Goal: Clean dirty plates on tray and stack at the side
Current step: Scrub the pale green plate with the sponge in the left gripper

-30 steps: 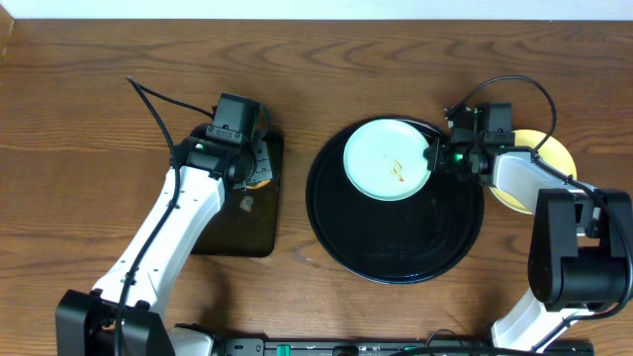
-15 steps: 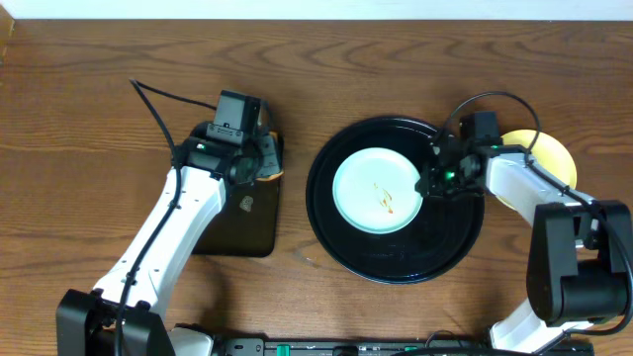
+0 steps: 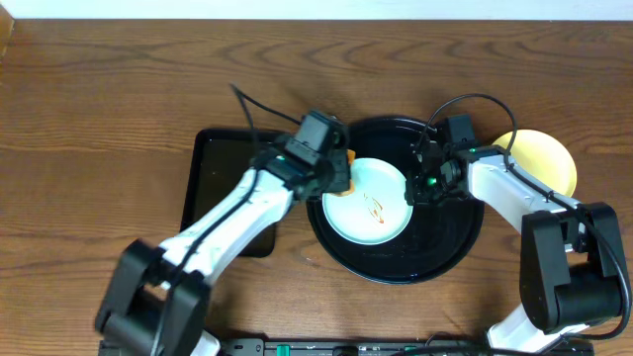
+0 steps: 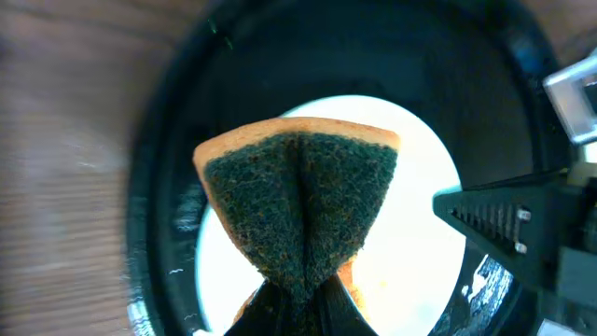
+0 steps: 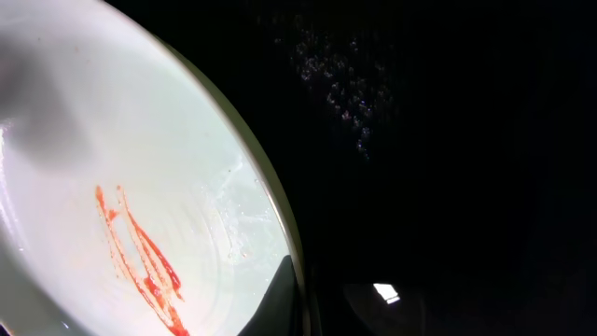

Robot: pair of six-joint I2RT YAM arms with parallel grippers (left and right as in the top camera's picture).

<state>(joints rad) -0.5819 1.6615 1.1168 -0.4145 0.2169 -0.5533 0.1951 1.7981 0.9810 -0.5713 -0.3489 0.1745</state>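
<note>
A pale mint plate (image 3: 384, 220) with orange-red smears lies on the round black tray (image 3: 435, 247). My right gripper (image 3: 413, 190) is shut on the plate's right rim. In the right wrist view the rim sits between the fingers (image 5: 294, 285), with the smears on the plate (image 5: 131, 252). My left gripper (image 3: 336, 176) is shut on an orange sponge with a green scouring face (image 4: 298, 196), held over the plate's left edge (image 4: 410, 215). A pale yellow plate (image 3: 542, 158) lies on the table right of the tray. No third plate shows.
A rectangular black tray (image 3: 223, 188) lies left of the round tray, partly under my left arm. Cables arch over both wrists. The wooden table (image 3: 99, 119) stretches to the left and back.
My left arm has swung right from the rectangular tray to the round tray, carrying the sponge. My right gripper has slid the mint plate from the tray's back toward its middle.
</note>
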